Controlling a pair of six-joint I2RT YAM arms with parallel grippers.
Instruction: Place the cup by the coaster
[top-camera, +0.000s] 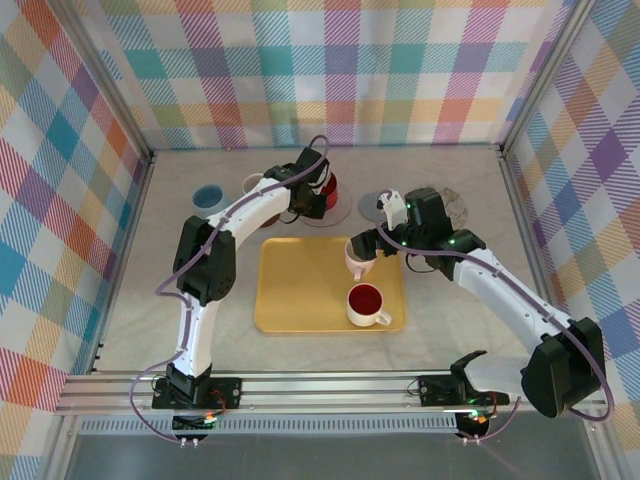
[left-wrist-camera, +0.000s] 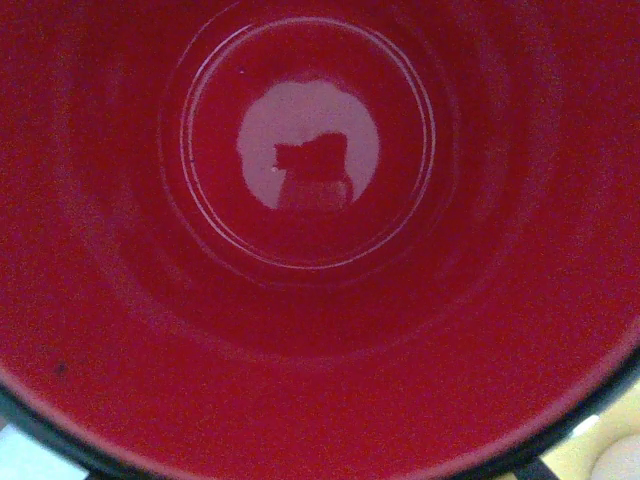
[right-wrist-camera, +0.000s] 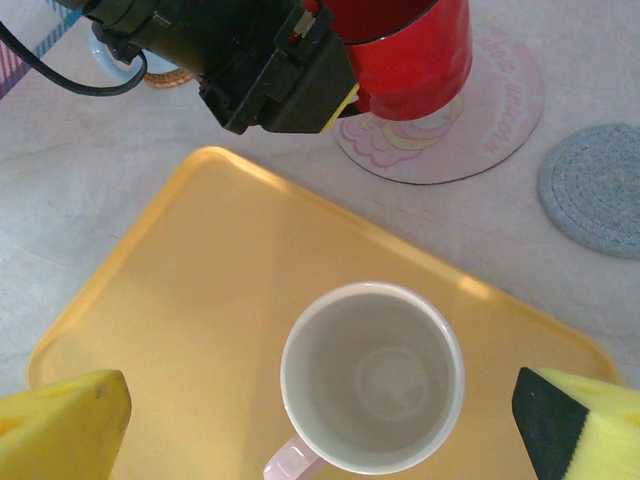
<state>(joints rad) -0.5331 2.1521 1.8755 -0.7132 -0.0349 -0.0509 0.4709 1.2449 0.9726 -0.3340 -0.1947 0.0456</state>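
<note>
A red cup (top-camera: 328, 188) is held over a pink round coaster (top-camera: 343, 212) behind the tray. My left gripper (top-camera: 312, 190) is shut on its rim, and the left wrist view looks straight down into the cup's glossy red inside (left-wrist-camera: 310, 180). In the right wrist view the red cup (right-wrist-camera: 410, 50) hangs over the pink coaster (right-wrist-camera: 470, 120), with a yellow pad of the left gripper against its wall. My right gripper (right-wrist-camera: 325, 425) hangs open above a white cup with a pink handle (right-wrist-camera: 372, 375) on the yellow tray (right-wrist-camera: 200, 280), one yellow finger (right-wrist-camera: 65, 420) on each side.
A second cup, red inside (top-camera: 367, 303), sits on the yellow tray (top-camera: 290, 300). A grey coaster (top-camera: 376, 206) lies right of the pink one. A blue cup (top-camera: 208, 198) and a white cup (top-camera: 254, 185) are at the back left, and a clear round coaster (top-camera: 455, 205) at the right.
</note>
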